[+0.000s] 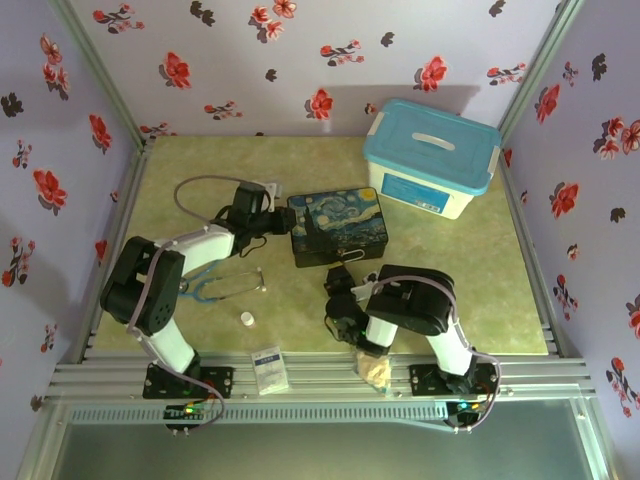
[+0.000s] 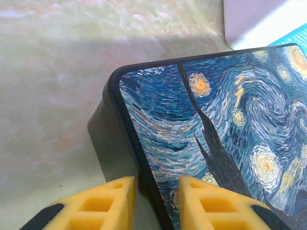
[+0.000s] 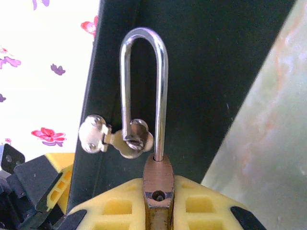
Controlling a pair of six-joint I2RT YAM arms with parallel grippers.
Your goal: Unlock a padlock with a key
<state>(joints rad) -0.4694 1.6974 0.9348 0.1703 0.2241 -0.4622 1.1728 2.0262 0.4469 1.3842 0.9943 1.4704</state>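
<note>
Firmly, my right gripper (image 3: 158, 199) was clenched on the padlock (image 3: 158, 178) at bottom centre, its shackle standing straight up. The tin's latch was beside it, left of centre. My left gripper's (image 2: 156, 194) 2 pads straddled the tin's (image 2: 230, 124) corner; whether it gripped, I couldn't tell.

Open room on the tabletop (image 1: 490, 280) lies along the right edge and in the far left corner, both bare. The starry-night tin (image 1: 338, 228) blocks the middle and a blue-lidded box (image 1: 432, 158) fills the far right corner, with only a slim gap between the two. Toward the left edge a stethoscope (image 1: 225, 285) sprawls across the approach, with a small white cylinder (image 1: 247, 320) beside it toward the near edge. The left tool (image 2: 156, 189) straddles the tin's rim. The right tool (image 3: 158, 191), clamped on the padlock (image 3: 157, 178), stands close before the tin's dark wall.
</note>
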